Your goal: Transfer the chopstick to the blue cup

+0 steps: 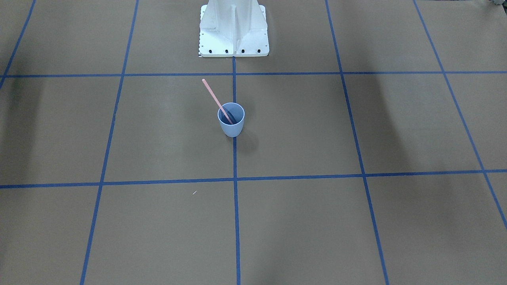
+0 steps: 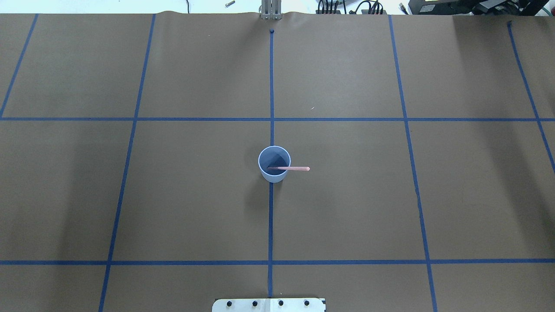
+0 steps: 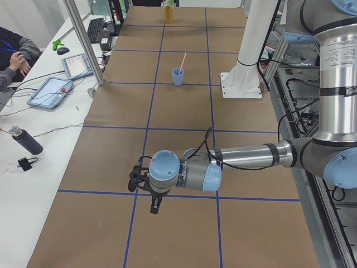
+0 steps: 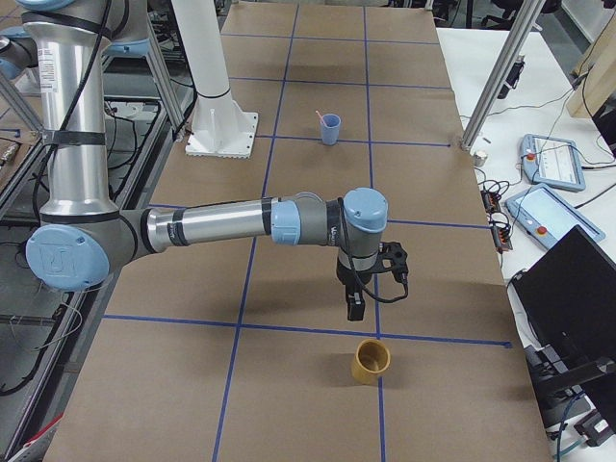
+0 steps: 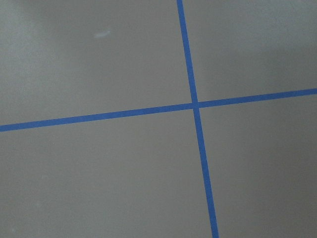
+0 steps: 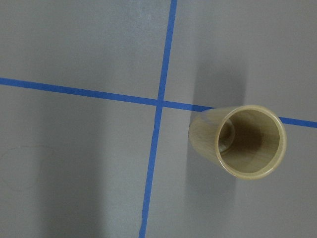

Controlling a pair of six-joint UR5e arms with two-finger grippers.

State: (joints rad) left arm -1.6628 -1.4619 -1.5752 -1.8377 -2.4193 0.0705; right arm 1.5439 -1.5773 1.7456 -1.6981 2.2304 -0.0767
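The blue cup (image 1: pixel 231 122) stands upright on the centre tape line of the brown table, also in the overhead view (image 2: pixel 274 175). One pale pink chopstick (image 1: pixel 215 98) stands in it, leaning over the rim (image 2: pixel 297 168). Both show small in the side views: cup (image 3: pixel 177 77) (image 4: pixel 330 129), chopstick (image 3: pixel 182 59). My left gripper (image 3: pixel 154 207) hangs high over the table's near end, far from the cup. My right gripper (image 4: pixel 354 310) hangs well above a tan cup at the other end. I cannot tell if either is open or shut.
A tan cylindrical cup (image 4: pixel 370 363) stands empty by a tape crossing, seen from above in the right wrist view (image 6: pixel 247 142). A white stand sits behind the blue cup. A side table holds tablets (image 3: pixel 50 92) and a bottle (image 3: pixel 25 140); an operator (image 3: pixel 11 56) sits there.
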